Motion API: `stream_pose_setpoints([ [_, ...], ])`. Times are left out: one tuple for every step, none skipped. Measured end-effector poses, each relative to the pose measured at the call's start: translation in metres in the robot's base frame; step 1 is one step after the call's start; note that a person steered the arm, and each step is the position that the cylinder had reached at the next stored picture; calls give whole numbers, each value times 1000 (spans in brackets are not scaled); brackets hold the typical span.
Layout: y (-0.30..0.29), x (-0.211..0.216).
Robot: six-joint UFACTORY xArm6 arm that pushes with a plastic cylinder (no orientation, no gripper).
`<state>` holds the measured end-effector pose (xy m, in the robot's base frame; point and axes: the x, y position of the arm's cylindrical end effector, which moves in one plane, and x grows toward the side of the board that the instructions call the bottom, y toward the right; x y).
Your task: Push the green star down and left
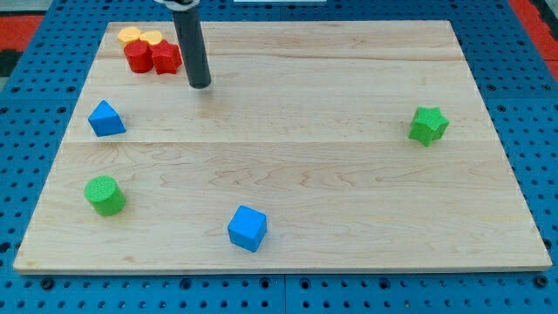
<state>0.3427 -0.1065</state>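
Upper left of the frame, my tip (200, 85) rests on the bench (288, 105), touching no block; the rod carries no claw, so nothing is held. Just left of it sit red blocks (153, 58) and yellow blocks (139, 37), clustered. Far right, the green star (428, 125) stands near the bench's right edge, with bare wood below and left. Lower left: blue triangle (105, 119), green cylinder (105, 194), blue cube (247, 228).

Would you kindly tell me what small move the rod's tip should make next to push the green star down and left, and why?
Probably travel toward the view's right, to just above and right of the green star. My tip sits far to its left, beside the red blocks, so it cannot yet push the star down-left.
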Motion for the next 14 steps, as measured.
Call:
stream_pose_setpoints([
  [58,11],
  [134,8],
  [218,6],
  [290,6],
  [323,18],
  [323,56],
  [323,85],
  [318,108],
  [302,119],
  [301,103],
  [270,103],
  [246,103],
  [222,103],
  [170,104],
])
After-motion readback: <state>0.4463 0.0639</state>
